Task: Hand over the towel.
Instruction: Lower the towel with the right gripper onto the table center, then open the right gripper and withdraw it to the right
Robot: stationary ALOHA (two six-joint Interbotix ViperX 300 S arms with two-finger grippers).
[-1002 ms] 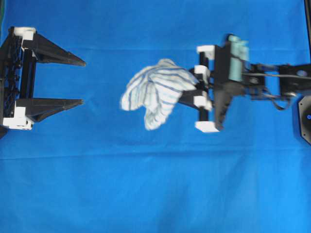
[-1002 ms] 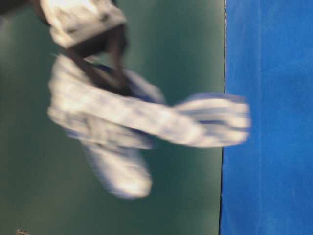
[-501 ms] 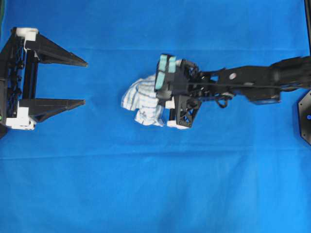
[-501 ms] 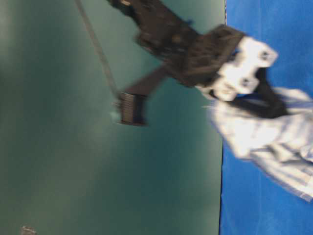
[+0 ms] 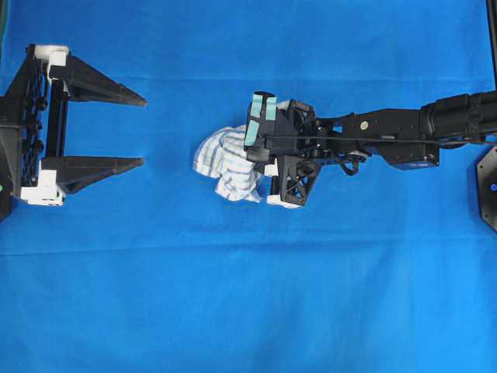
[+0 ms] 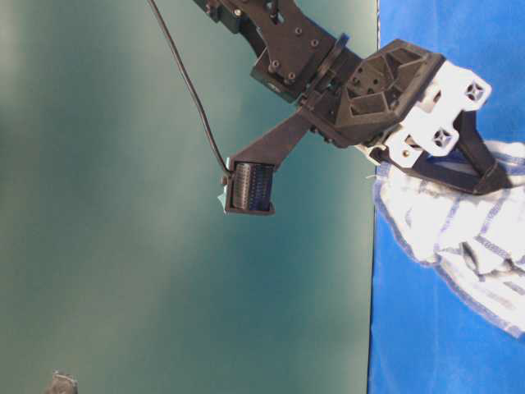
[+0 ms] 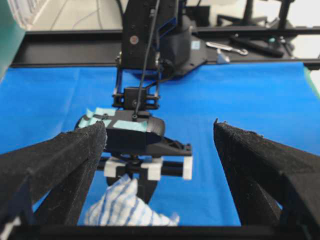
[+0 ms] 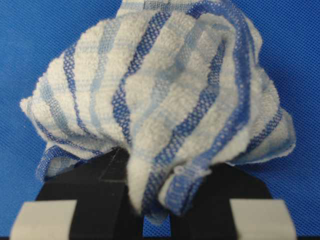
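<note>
Between grippers, towel and blue tablecloth (image 5: 233,295) show.

a lab bench: blue tablecloth (image 5: 233,295), green backdrop (image 6: 123,246), mounted robot arms.

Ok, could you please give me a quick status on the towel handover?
Right end effector shut on towel. Left end effector open, apart from it. Towel and blue tablecloth between them.

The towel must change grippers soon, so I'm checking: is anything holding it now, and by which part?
The right gripper is shut on the towel, pinching a bunched fold at its near edge; the rest lies on the table. The left gripper is open and holds nothing.
</note>
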